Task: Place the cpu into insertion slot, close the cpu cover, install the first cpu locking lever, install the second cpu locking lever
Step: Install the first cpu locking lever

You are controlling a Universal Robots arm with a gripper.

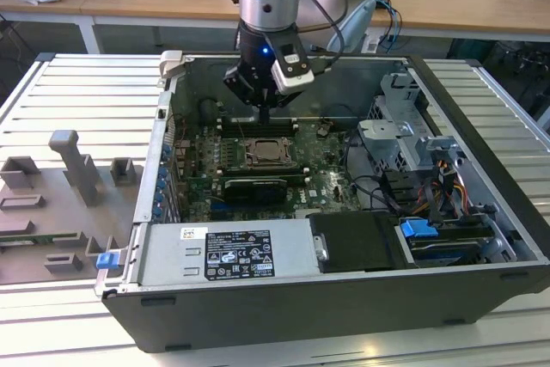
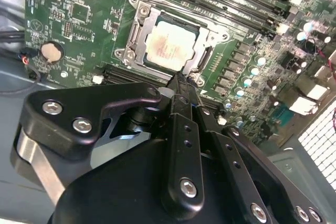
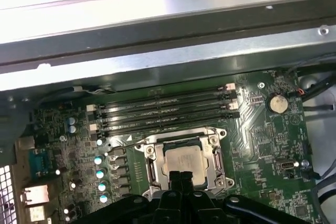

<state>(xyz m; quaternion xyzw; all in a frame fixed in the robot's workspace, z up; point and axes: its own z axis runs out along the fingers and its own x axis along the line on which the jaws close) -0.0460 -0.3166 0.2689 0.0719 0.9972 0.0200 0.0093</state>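
plainly the cpu [image 2: 169,45] is a pale silver-beige square lying flat in the slot [image 2: 135,34] on the green board [image 2: 84,35], framed by the lowered silver cover [image 3: 216,162]. being square, it has no long axis; its edges run parallel to the black memory slots [image 3: 168,109] just beside it. the fingers [image 2: 182,98] are pressed together on nothing, tips at the cover's edge.

cpu [image 2: 170,45] lies flat in insertion slot [image 2: 125,55], cpu cover [image 2: 206,59] down.
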